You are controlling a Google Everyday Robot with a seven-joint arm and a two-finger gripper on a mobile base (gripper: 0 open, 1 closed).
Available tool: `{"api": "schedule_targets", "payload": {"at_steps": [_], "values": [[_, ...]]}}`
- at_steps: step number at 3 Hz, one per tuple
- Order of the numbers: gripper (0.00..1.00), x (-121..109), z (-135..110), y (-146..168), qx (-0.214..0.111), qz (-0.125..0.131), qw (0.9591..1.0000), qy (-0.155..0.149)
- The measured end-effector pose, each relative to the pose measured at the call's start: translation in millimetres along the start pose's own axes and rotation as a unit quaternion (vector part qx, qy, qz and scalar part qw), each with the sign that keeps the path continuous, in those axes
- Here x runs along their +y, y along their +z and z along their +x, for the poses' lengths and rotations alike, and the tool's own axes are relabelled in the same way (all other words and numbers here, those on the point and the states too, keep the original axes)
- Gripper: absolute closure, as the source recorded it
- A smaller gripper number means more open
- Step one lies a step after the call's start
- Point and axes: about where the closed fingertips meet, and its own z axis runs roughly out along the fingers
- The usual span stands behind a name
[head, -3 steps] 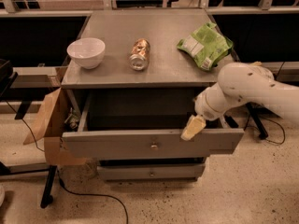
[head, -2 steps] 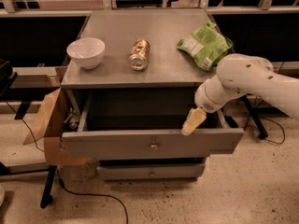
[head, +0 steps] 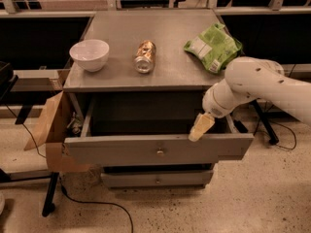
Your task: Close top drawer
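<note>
The top drawer [head: 121,149] of the grey metal cabinet stands pulled out wide, its long flat front carrying a small round knob [head: 160,152] at the centre. Its inside is dark and looks empty. My gripper [head: 200,128], cream-coloured on a white arm [head: 252,84] that comes in from the right, hangs over the upper edge of the front panel, right of the knob. It holds nothing that I can see.
On the cabinet top [head: 170,72] stand a white bowl [head: 90,54], a can lying on its side [head: 145,56] and a green chip bag [head: 213,46]. A lower drawer front [head: 158,178] sits shut below. A cardboard box [head: 51,130] and cables lie at the left.
The arm has drawn a little left and up, and the gripper has risen slightly at the drawer's front edge. The drawer has not moved.
</note>
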Motion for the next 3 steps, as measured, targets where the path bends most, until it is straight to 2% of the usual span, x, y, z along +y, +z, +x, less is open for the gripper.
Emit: {"api": "schedule_targets", "payload": {"at_steps": [1, 2, 3], "values": [[0.00, 0.9, 1.2, -4.1, 0.000, -0.007, 1.0000, 0.001], [0.16, 0.7, 0.3, -14.2, -0.005, -0.004, 1.0000, 0.000], [0.39, 18.6, -2.2, -44.4, -0.013, -0.030, 0.9994, -0.008]]}}
